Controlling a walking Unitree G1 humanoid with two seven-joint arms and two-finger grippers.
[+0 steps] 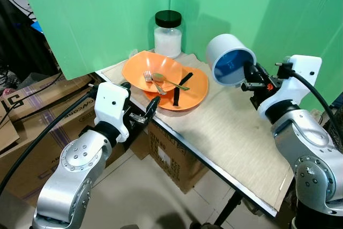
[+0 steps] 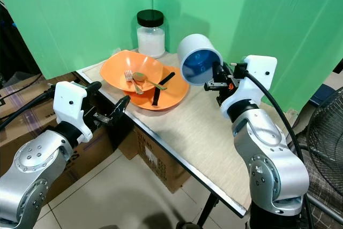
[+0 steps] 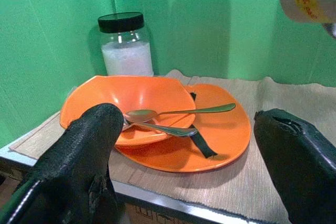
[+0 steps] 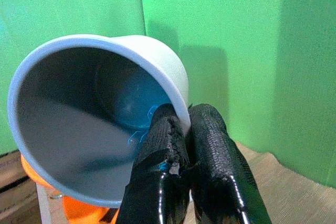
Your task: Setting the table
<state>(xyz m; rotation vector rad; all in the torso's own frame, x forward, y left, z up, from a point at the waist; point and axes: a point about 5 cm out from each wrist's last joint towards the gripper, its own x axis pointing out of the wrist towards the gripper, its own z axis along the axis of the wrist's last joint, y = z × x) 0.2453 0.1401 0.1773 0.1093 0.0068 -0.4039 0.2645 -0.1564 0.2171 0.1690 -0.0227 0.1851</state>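
Two fingers of the right gripper (image 4: 181,169) pinch the cup's (image 1: 229,58) rim above the tabletop (image 1: 230,132); left gripper (image 3: 184,171) fingers spread, empty.

The left gripper (image 3: 184,182) has its jaws spread wide (black, blurred) before the desk (image 3: 273,182). An orange bowl (image 3: 128,100) on an orange plate (image 3: 220,135) carries a spoon (image 3: 178,112); a jar (image 3: 126,45) stands beyond.

My right gripper (image 4: 181,145) is up at the right of the frame, fingers pinched tight. My left gripper (image 3: 184,171) hangs lower left, fingers spread wide.
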